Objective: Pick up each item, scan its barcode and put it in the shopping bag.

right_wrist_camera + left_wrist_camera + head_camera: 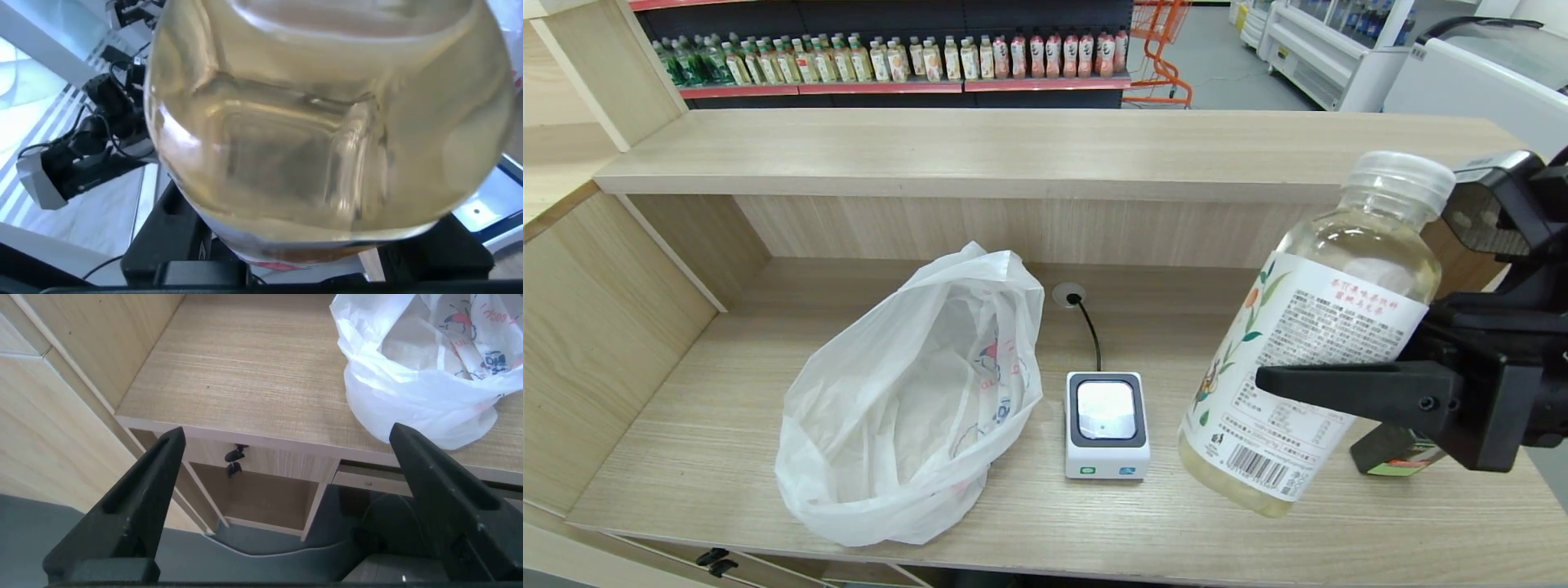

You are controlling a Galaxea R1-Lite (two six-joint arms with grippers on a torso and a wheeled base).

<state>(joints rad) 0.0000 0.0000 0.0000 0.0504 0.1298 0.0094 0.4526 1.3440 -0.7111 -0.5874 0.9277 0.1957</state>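
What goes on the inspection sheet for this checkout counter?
Surface: light wooden counter.
Job's things: crumpled white plastic shopping bag, mouth open; small white barcode scanner beside it; clear bottle of pale yellow drink, white cap, tilted, held off the counter.
Clutter: dark item with green-red label on the counter's right.
Grippers: right gripper shut on the bottle; left gripper open, by the counter's front edge.
Cables: black cable from scanner to counter hole.
Surroundings: shelves of bottled drinks, orange trolley, white freezers.

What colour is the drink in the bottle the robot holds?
Pale yellow, in a clear bottle; the head view shows it best.
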